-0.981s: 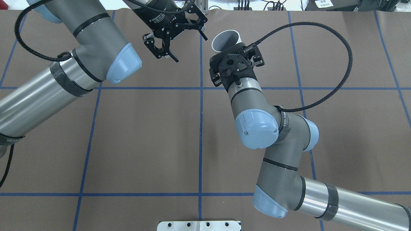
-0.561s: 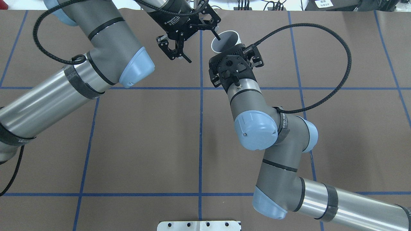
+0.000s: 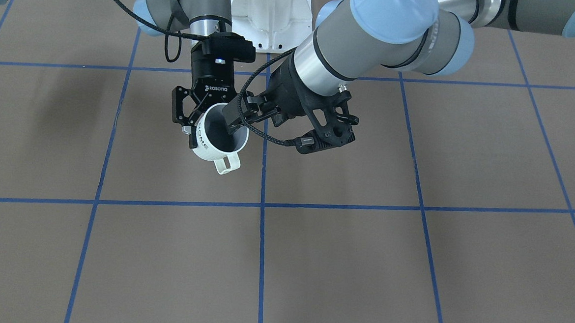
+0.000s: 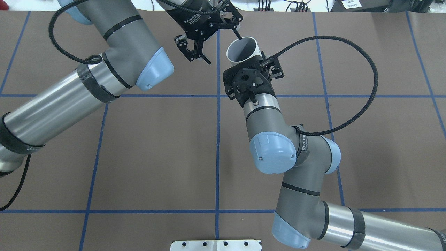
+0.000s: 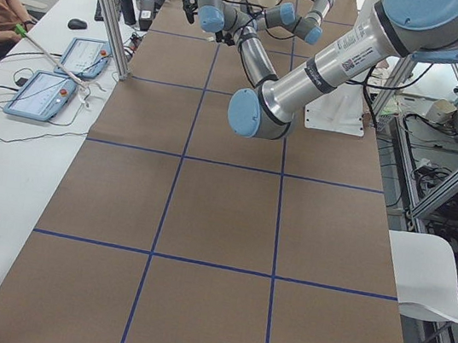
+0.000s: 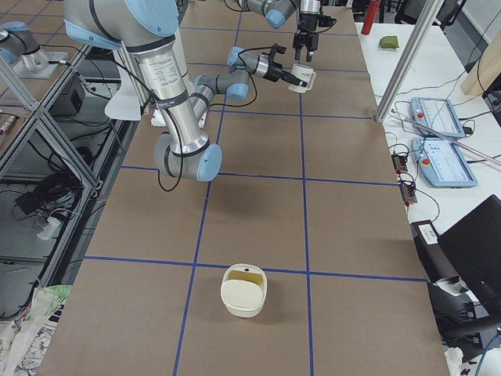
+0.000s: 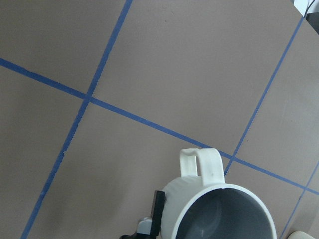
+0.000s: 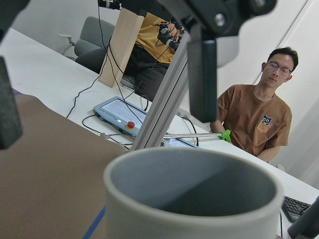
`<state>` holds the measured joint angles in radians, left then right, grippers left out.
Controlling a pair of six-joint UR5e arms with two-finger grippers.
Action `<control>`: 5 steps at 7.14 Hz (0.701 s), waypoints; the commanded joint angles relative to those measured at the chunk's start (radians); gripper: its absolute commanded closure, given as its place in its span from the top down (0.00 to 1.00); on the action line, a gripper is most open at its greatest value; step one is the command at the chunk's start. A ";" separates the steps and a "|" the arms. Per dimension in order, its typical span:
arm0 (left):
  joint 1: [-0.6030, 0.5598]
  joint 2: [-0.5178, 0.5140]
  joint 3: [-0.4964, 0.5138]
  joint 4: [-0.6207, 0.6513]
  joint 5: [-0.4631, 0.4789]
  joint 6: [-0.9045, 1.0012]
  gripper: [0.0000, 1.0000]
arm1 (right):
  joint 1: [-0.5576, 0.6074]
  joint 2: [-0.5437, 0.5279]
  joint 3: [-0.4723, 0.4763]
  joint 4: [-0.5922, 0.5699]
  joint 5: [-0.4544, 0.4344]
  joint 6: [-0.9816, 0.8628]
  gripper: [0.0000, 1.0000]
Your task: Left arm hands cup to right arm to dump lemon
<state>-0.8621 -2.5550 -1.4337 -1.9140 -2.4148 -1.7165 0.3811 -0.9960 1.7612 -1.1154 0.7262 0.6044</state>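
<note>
Looking like a robotics lab: showing teach pendants (image 6: 433, 117), aluminium framing (image 6: 408, 59), a tape-gridded counter (image 6: 258, 223) and a seated operator (image 8: 259, 119).

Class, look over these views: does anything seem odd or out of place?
One oddity: the white mug with black lettering, gripped by the right arm's fingers, shows only grey inside where visible, no lemon. The left arm's open fingers hang at its rim.

The white "HOME"-lettered mug (image 3: 208, 145) hangs above the brown table's (image 3: 361, 264) far middle, in the right gripper (image 3: 198, 125), the left gripper (image 4: 224, 50) beside it, one jaw over its mouth.
</note>
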 commanded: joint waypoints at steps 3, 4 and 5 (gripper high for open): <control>0.021 -0.007 0.044 -0.057 0.000 -0.002 0.75 | -0.004 0.002 0.000 0.000 -0.007 0.000 0.22; 0.023 -0.008 0.044 -0.059 -0.001 -0.002 0.70 | -0.004 0.003 0.001 0.002 -0.007 0.000 0.22; 0.023 -0.008 0.044 -0.059 -0.001 -0.002 0.62 | -0.004 0.003 0.001 0.003 -0.007 0.000 0.22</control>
<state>-0.8403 -2.5627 -1.3906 -1.9711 -2.4155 -1.7180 0.3774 -0.9932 1.7621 -1.1136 0.7195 0.6044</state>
